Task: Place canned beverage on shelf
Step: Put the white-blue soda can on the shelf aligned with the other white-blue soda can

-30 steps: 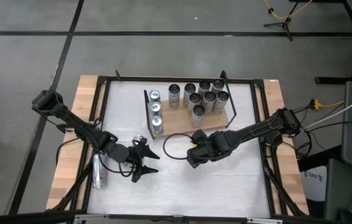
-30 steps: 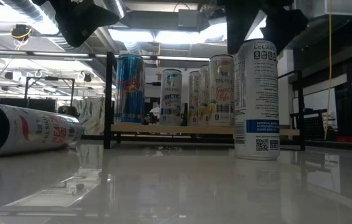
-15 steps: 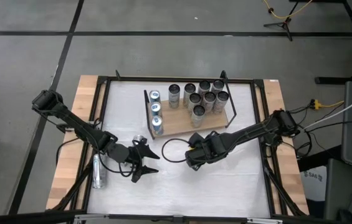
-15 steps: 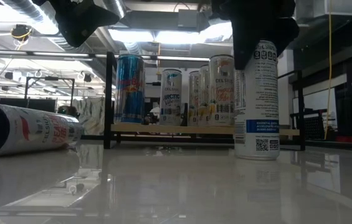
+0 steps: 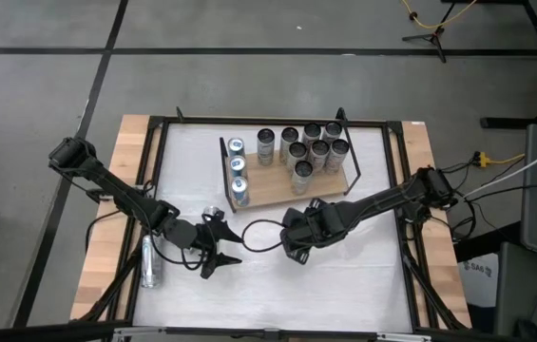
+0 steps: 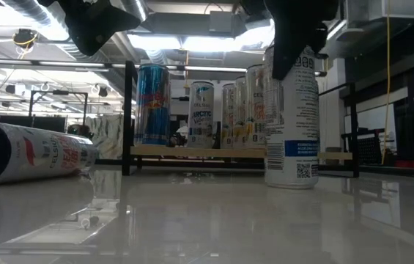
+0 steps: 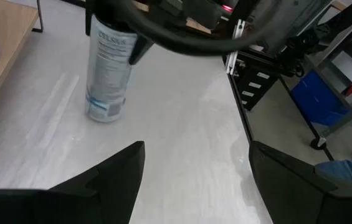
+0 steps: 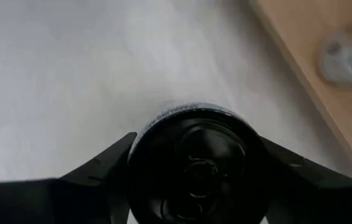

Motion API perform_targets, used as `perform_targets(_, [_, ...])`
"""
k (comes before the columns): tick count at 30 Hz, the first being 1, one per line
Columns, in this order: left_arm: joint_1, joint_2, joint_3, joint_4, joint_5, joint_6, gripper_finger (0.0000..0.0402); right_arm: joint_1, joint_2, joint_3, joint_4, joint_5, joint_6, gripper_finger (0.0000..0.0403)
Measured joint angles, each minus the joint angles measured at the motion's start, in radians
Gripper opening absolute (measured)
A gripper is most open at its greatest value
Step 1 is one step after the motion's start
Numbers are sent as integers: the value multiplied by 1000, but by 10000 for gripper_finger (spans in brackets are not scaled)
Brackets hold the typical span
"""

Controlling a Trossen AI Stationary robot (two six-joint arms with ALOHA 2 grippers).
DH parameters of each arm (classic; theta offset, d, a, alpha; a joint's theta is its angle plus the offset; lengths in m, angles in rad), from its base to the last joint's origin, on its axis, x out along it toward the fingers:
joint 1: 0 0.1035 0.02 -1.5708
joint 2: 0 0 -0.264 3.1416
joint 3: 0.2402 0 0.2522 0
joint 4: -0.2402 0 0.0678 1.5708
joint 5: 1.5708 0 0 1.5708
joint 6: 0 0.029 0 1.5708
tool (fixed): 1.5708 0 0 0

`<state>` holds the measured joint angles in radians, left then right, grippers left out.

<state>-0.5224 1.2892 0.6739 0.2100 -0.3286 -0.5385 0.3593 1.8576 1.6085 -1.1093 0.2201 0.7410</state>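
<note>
The shelf (image 5: 278,185) stands at the table's (image 5: 344,285) far middle, with a row of cans (image 5: 238,171) at its left end and a cluster of cans (image 5: 308,150) on its far right. Near of it a can (image 6: 291,117) stands upright. At the table's left edge another can (image 5: 148,260) lies on its side.

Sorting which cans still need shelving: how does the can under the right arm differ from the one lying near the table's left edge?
The white can under the right gripper stands upright on the table in front of the shelf, its top between the jaws. The lying can rests on its side at the left edge, apart from the left gripper, whose jaws are open and empty. Both are slim drink cans, off the shelf.
</note>
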Motion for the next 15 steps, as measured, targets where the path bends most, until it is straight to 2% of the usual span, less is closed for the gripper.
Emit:
perform_targets(5, [0, 0, 0, 0, -9, 0, 282, -8, 0, 0, 57, -87, -245, 274])
perform_targets(15, [0, 0, 0, 19, -119, -2, 282, -27, 0, -1, 214, -225, -882, 259])
